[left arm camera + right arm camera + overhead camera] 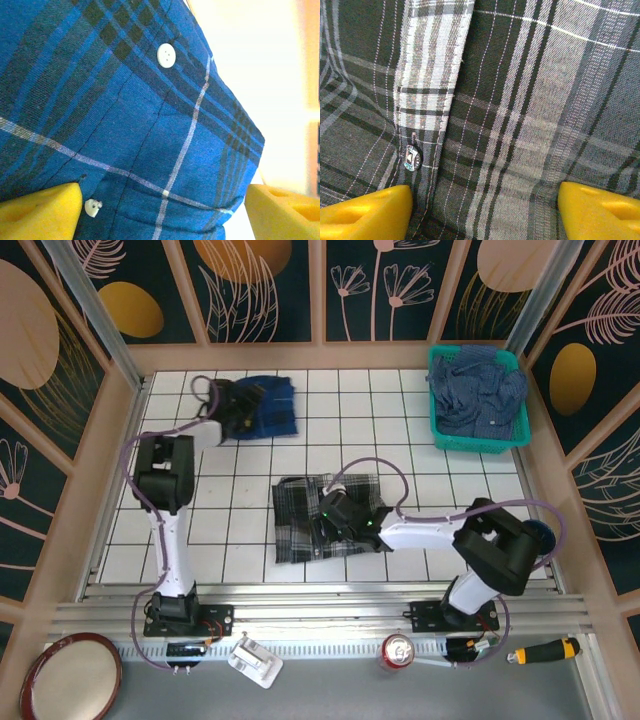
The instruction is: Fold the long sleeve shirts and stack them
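Top external view had your left end effector (234,406) out near the far left corner of the counter (230,500). It sat at the left edge of the bright blue-and-navy plaid shirt (272,405), which lay there as a compact bundle. Your right end effector (335,515) sat over the grey-black-white plaid shirt (298,530), which was spread as a rough square at the middle of the counter, toward the near edge. The dull navy shirt (478,390) was heaped in the teal basket (482,446) at the far right corner, well apart from both arms. On your left wrist camera the yellow fingers (40,210) stood wide apart, with blue plaid cloth and a white button (166,55) ahead of them, and nothing was clamped. On your right wrist camera the fingers (365,212) were likewise spread wide over grey plaid, where a placket with one dark button (412,157) ran down toward one finger. Whether either pair of pads touched the cloth, you could not tell from these views.
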Robot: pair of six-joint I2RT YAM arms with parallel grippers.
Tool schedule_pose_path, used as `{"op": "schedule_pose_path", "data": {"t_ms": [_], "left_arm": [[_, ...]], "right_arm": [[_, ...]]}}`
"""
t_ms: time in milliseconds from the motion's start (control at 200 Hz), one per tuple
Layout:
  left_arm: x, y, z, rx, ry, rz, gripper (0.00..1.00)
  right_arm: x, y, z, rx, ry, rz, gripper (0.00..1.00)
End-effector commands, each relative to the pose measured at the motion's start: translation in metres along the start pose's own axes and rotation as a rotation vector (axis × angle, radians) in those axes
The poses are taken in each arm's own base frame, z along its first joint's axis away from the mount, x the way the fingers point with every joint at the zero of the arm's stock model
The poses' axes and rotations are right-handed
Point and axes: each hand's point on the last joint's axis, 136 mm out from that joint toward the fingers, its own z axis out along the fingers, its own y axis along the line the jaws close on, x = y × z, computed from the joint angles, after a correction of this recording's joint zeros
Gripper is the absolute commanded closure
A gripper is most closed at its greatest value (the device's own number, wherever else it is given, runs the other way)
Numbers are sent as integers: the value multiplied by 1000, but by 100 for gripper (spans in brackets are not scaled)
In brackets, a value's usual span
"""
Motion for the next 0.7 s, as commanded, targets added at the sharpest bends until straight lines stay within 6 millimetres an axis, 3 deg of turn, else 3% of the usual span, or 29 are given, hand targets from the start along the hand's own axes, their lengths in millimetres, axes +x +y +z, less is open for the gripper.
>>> {"op": "schedule_pose_path", "data": {"t_ms": [0, 145, 245, 325, 380, 450, 480, 530, 596, 696], "left_arm": [[94, 30, 14, -85, 175, -185, 14], [164, -8, 15, -21, 234, -181, 13], [189, -38, 8, 12, 268, -141, 10], [183, -57, -10, 35, 245, -102, 2], [171, -70, -26, 33, 212, -44, 1], [155, -94, -49, 34, 169, 70, 1], [152, -100, -59, 21, 162, 124, 1], [147, -110, -78, -1, 159, 213, 1], [140, -106, -105, -53, 141, 303, 1], [131, -85, -158, -93, 84, 376, 1]], "right_arm": [[51, -3, -5, -5, 137, 30, 23], [56, 3, -11, -8, 115, 43, 23], [44, 13, -16, -46, 83, 72, 23], [29, 17, -27, -53, 40, 114, 22], [15, 19, -42, -67, -5, 136, 18], [-4, 8, -66, -40, -79, 199, 1], [-9, -7, -76, 13, -106, 246, 1], [-10, -50, -91, 152, -138, 382, 1], [-10, -93, -98, 179, -137, 498, 1], [-19, -105, -100, -59, -168, 595, 1]]}}
